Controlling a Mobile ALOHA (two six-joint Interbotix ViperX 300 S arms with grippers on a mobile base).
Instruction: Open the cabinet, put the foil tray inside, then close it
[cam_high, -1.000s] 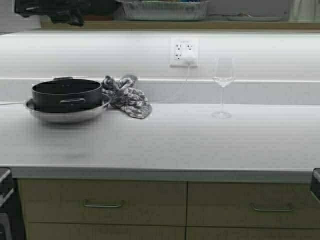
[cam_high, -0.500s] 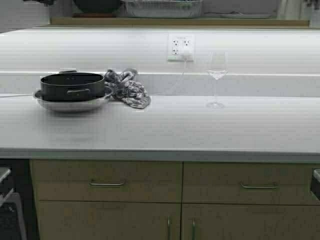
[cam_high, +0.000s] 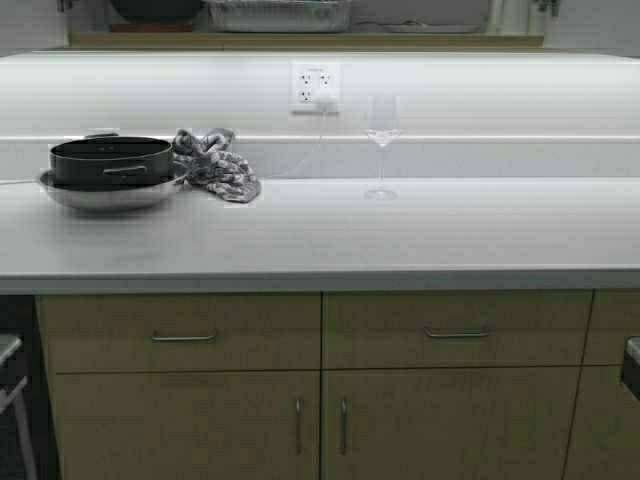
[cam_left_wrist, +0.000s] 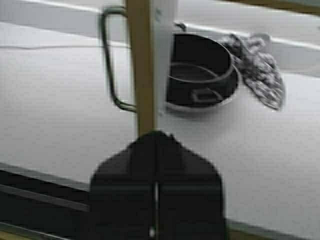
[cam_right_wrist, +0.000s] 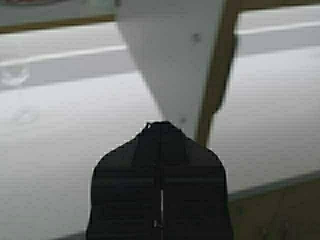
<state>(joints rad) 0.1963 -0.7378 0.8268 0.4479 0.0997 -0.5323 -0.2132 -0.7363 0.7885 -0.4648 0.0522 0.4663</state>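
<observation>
While both closed grippers, left gripper (cam_left_wrist: 156, 145) and right gripper (cam_right_wrist: 161, 132), touch open tan wood-grain cabinet doors (cam_left_wrist: 141, 65); push evenly inward; silver foil tray (cam_high: 278, 14) is shelved.

Blk pot (cam_high: 111, 160), silver tray (cam_high: 278, 15) (crinkled), tan doors (cam_left_wrist: 140, 65).

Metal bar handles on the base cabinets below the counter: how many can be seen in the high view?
4: left drawer handle, right drawer handle, and two vertical door handles at the middle seam. Others may lie outside the view.
</observation>
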